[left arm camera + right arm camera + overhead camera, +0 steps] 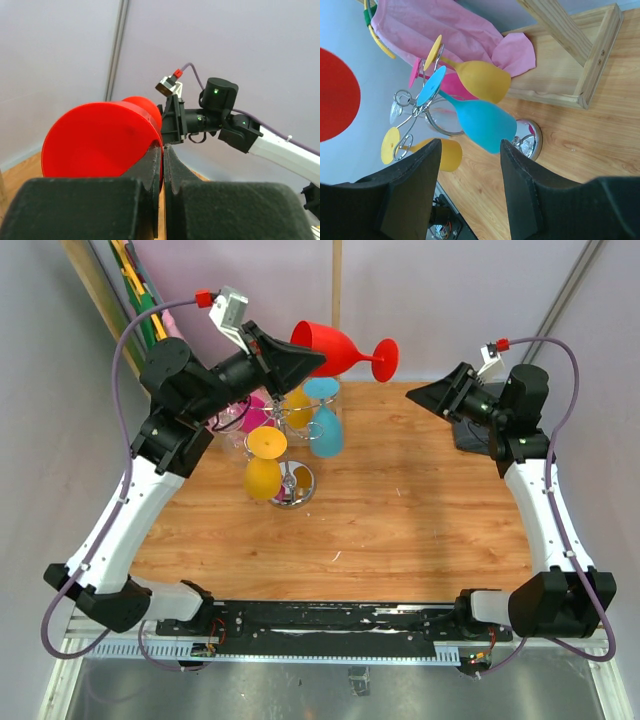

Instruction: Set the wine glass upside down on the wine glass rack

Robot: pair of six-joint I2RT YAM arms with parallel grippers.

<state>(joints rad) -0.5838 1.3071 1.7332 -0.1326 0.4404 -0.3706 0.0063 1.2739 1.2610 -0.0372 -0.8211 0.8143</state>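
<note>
Left arm and right arm look identical: white shells, chunky black joints, a purple cable looping along each, and a red plug at the wrist. Left gripper and right gripper are black wedges. Tiny green LEDs too.

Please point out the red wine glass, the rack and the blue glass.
red wine glass (335,345), top external view, its bowl
rack (298,482), top external view, its round base
blue glass (485,122), right wrist view, its bowl
</note>
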